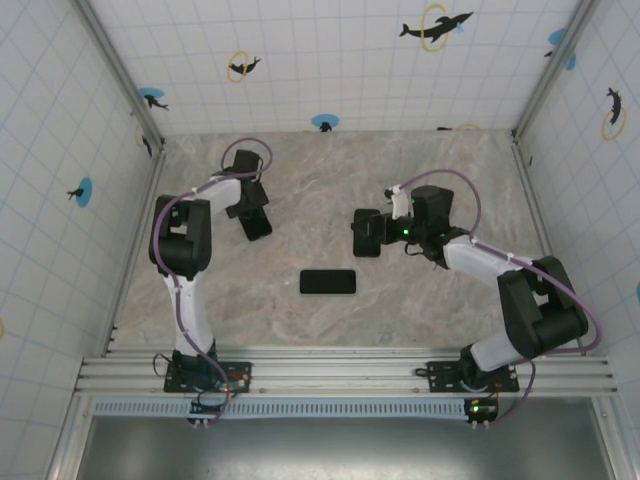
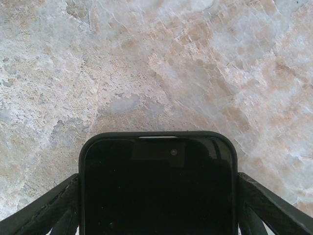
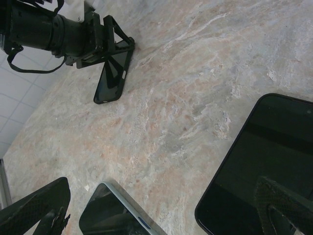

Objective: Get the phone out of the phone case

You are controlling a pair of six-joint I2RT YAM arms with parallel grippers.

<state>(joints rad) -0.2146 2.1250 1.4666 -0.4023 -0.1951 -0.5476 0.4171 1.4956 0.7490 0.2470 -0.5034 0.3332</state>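
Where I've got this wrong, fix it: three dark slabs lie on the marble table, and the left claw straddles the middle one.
Wrong slab. The left claw straddles the left slab; the middle slab lies alone. The top external view shows it. And four slabs lie on the table, not three.
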